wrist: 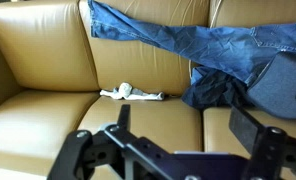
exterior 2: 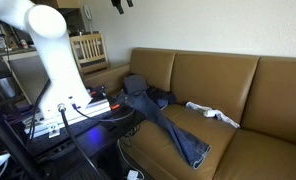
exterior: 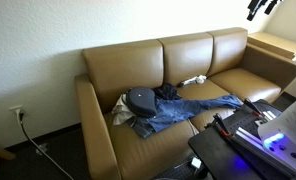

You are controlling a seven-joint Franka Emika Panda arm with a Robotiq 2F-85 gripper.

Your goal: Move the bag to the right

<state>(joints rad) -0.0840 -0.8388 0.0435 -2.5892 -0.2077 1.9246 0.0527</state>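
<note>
Sofa: tan leather sofa (exterior: 223,50) with three seats, seen in both exterior views (exterior 2: 203,75) and from above in the wrist view (wrist: 38,50).
Bag: the dark grey-blue bag (exterior: 140,98) sits on an end seat cushion, close to the backrest. It rests on the waist end of the jeans (exterior: 188,108). It is also visible in an exterior view (exterior 2: 136,84) and at the edge of the wrist view (wrist: 283,85).
Jeans: blue and spread out, with the legs running from the bag across the middle seat (exterior 2: 178,130). In the wrist view they cross the upper part of the picture (wrist: 178,38).
Dark cloth: a crumpled navy piece (wrist: 218,92) touches the bag and the jeans.
White cloth: a small bunched cloth (exterior: 194,80) (exterior 2: 214,114) (wrist: 134,94) lies in the crease between seat and backrest, apart from the bag.
Gripper: the gripper (wrist: 180,125) hangs high over the sofa, well apart from the bag. Both exterior views show it only at the top edge (exterior: 258,8) (exterior 2: 119,4).
Fingers: the fingers (wrist: 120,118) are spread wide and released, with nothing between them.
Arm: a white arm (exterior 2: 50,45) rises from a base lit blue.
</note>
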